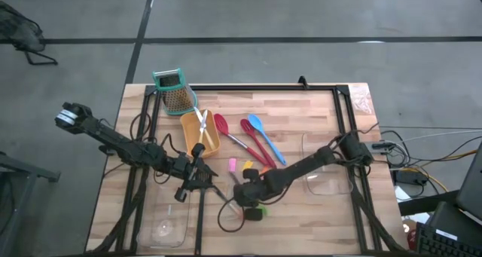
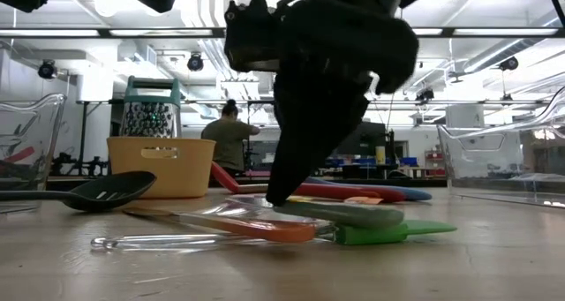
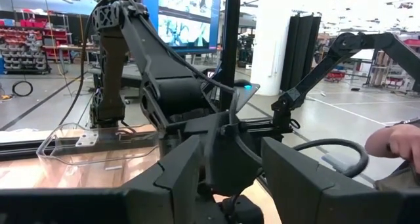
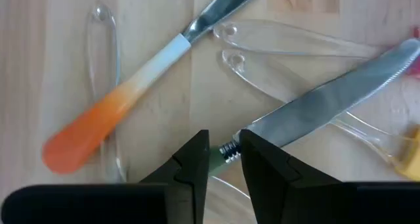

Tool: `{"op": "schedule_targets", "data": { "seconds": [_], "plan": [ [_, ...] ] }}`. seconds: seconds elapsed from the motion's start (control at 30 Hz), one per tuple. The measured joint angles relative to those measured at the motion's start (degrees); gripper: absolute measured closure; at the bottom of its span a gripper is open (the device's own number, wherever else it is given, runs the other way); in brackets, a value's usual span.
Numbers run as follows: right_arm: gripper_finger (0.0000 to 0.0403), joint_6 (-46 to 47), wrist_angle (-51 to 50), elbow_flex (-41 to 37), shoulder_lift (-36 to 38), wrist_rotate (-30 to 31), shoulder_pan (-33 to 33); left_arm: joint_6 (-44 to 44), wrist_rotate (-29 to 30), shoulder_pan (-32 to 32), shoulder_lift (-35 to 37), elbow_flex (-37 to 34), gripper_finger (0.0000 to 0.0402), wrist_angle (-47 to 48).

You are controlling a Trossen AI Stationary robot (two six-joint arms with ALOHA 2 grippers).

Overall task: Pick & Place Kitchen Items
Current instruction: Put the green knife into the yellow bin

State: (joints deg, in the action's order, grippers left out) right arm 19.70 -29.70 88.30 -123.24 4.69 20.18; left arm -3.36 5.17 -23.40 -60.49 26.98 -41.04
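Pinching the diagonal metal-bladed tool (image 4: 328, 99) at its neck, right end effector (image 4: 223, 159) clamps it.

surface: wood-slat table (image 1: 316, 114) | behind right gripper (image 1: 242, 203): red spoons (image 1: 256, 140), blue spoon (image 1: 265, 136), yellow tray (image 1: 211, 140) | beside it: green-tipped tool (image 1: 258, 212)

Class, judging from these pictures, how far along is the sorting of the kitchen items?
Done: two utensils lie in the yellow plastic tray. In hand: right gripper closing around a metal-bladed knife. Left: red and blue spoons, black slotted spoon, orange-handled knife remain on the table.
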Motion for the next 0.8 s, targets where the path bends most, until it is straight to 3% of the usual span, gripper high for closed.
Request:
{"op": "schedule_targets", "data": {
  "seconds": [0.2,0.47,0.63,0.8],
  "plan": [
    [0.0315,4.78,-2.19,3.15,0.07,-0.44,0.91,-0.02,0.00,0.00,0.00,0.00,0.0232,0.04],
    [0.0253,19.42,-5.74,3.92,-0.03,-0.20,0.85,-0.02,0.00,0.00,0.00,0.00,0.0232,0.04],
    [0.0217,22.95,-6.01,3.92,-1.38,-0.01,0.98,-0.05,0.00,0.00,0.02,0.00,0.0232,0.43],
    [0.0205,23.44,-6.11,3.84,-2.73,-0.05,0.90,-0.08,-0.01,0.00,0.02,0.00,0.0232,0.58]
  ]
}}
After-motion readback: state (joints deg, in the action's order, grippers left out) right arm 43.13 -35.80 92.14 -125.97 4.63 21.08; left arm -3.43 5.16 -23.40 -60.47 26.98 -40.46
